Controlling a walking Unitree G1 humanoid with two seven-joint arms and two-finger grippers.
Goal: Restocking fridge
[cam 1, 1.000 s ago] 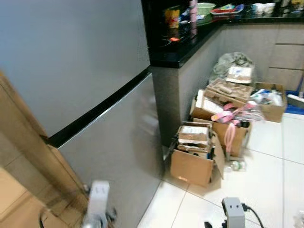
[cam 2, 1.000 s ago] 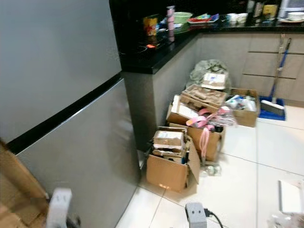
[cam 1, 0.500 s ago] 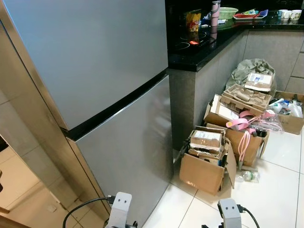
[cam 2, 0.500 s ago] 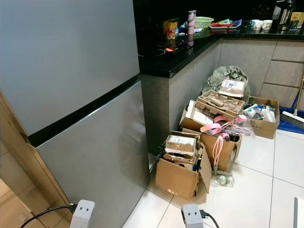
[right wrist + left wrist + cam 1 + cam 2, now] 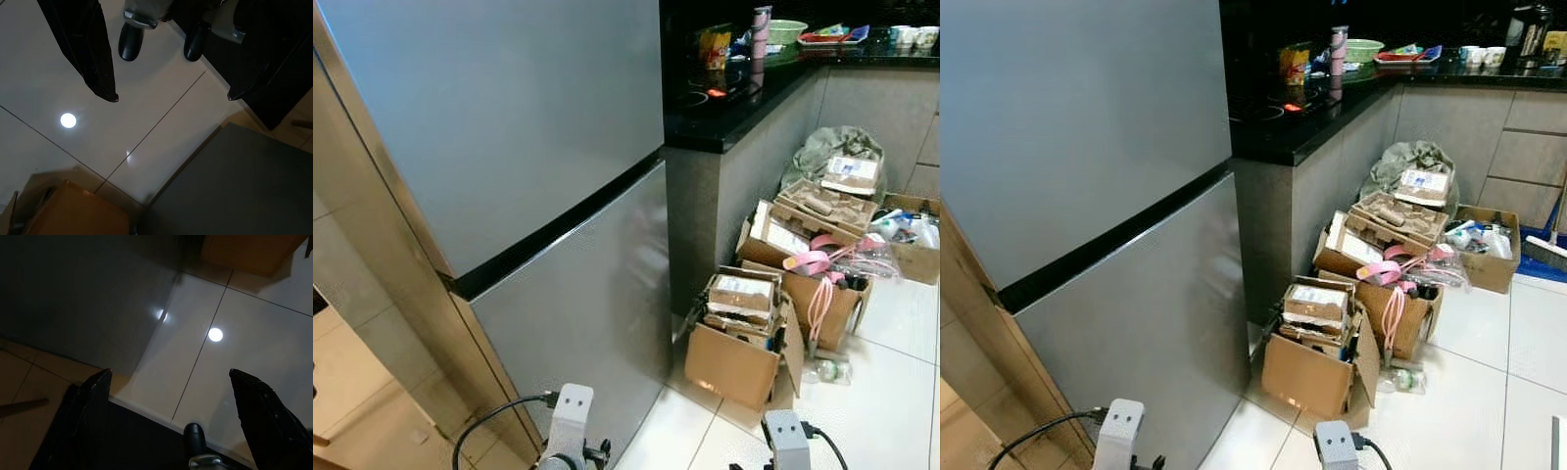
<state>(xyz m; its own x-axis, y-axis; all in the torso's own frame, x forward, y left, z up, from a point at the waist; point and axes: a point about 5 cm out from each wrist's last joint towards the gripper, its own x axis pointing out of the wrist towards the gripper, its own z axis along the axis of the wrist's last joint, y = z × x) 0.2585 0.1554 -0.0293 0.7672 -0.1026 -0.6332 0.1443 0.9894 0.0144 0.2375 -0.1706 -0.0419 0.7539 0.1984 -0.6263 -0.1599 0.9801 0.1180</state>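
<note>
A tall silver fridge (image 5: 509,147) with two doors stands shut right in front of me; a black seam (image 5: 558,230) divides the upper door from the lower one (image 5: 582,313). Both arms hang low at my sides, the left wrist (image 5: 570,431) before the lower door, the right wrist (image 5: 783,436) over the tiles. My left gripper (image 5: 168,373) is open above white floor tile beside the fridge's grey front (image 5: 73,293). My right gripper (image 5: 172,99) is open too, holding nothing, with the fridge's bottom corner (image 5: 234,181) beyond it.
Right of the fridge runs a black counter (image 5: 724,108) carrying bottles and bowls. Several open cardboard boxes (image 5: 739,343) full of clutter crowd the floor against the counter base. Warm brown light tints the fridge's left side. White tiles (image 5: 1469,411) lie open at right.
The camera has swung left and steadied, so the fridge now shows more squarely. The fridge stays shut, and the boxes have not moved. Both arms still hang low.
</note>
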